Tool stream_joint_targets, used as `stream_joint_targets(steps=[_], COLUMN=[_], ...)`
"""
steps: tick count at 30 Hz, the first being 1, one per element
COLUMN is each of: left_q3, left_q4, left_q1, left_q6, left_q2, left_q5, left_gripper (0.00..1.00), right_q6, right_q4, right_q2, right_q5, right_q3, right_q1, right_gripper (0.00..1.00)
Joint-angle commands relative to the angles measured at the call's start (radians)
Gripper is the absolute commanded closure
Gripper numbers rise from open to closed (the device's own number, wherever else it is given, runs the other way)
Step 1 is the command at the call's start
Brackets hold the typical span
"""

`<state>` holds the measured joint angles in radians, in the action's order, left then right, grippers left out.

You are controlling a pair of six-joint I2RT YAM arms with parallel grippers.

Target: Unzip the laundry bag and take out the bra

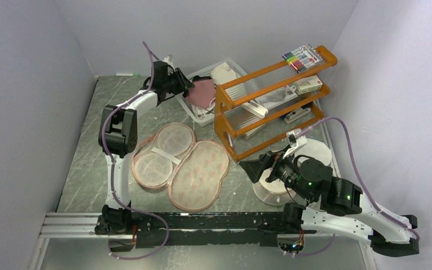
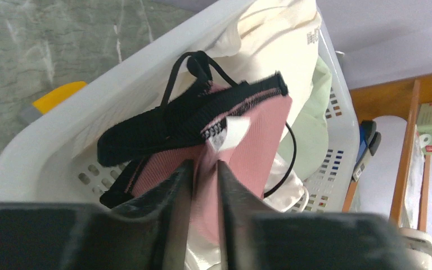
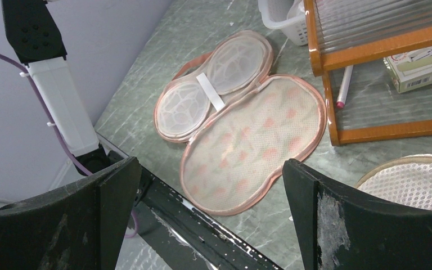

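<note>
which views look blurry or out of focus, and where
Left wrist: the left end effector is a dark blur up close, the bra sharper. Right wrist: the right end effector is dark but readable, the bag crisp. Top external: even light, soft shadows.

Laundry bag [image 1: 198, 174] unzipped, flat on table [image 1: 87, 169]; pink bra [image 2: 259, 140] bunched over basket [image 2: 39, 154].

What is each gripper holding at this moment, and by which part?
The left gripper pinches the bra by its pink fabric, below the white tag. The right gripper is open, holding nothing.
</note>
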<state>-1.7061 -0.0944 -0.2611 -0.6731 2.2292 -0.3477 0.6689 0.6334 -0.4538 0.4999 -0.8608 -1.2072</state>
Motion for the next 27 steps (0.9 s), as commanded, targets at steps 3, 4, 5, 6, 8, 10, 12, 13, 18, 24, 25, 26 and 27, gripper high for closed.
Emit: stream_joint_targets(steps=[3,4,5,6,8,10,12,13,18,24,25,26,27], left_q3=[0.007,0.013,0.022,0.041,0.092,0.148,0.237,0.296,0.682,0.939,0.923,0.911,0.901], left_q4=[0.156,0.188,0.211,0.228,0.262,0.308,0.371,0.393,0.482,0.665,0.684,0.700,0.709], left_q1=[-0.010,-0.010,-0.009,-0.009,-0.009,-0.004,0.001,0.001,-0.001,-0.051,-0.082,-0.096,-0.100], left_q6=[0.130,0.141,0.153,0.168,0.196,0.221,0.245,0.252,0.247,0.172,0.159,0.132,0.113], left_q2=[-0.143,-0.168,-0.196,-0.231,-0.314,-0.402,-0.501,-0.562,-0.937,-1.349,-1.382,-1.409,-1.425], left_q5=[0.036,0.035,0.030,0.026,0.023,0.019,0.013,0.010,-0.090,-0.084,-0.092,-0.101,-0.118], left_gripper=[0.38,0.36,0.34,0.29,0.17,0.05,0.00,0.00,0.00,0.00,0.00,0.00,0.00], right_q6=[-0.009,-0.009,-0.008,-0.008,-0.005,0.006,0.019,0.026,0.062,0.092,0.093,0.094,0.095], right_q4=[-0.023,-0.026,-0.030,-0.031,-0.020,0.008,0.035,0.046,0.055,0.014,0.011,0.009,0.007], right_q2=[-0.031,-0.035,-0.038,-0.042,-0.053,-0.068,-0.077,-0.078,-0.058,-0.034,-0.039,-0.044,-0.052], right_q5=[-0.001,-0.004,-0.008,-0.012,-0.014,-0.005,0.008,0.014,0.040,0.068,0.071,0.074,0.075], right_q3=[-0.051,-0.054,-0.055,-0.057,-0.065,-0.080,-0.093,-0.096,-0.070,-0.019,-0.015,-0.015,-0.016], right_q1=[0.001,0.001,0.000,0.001,0.000,0.000,0.000,0.000,0.001,0.000,0.001,0.001,0.000], right_gripper=[0.00,0.00,0.00,0.00,0.00,0.00,0.00,0.00,0.00,0.00,0.00,0.00,0.00])
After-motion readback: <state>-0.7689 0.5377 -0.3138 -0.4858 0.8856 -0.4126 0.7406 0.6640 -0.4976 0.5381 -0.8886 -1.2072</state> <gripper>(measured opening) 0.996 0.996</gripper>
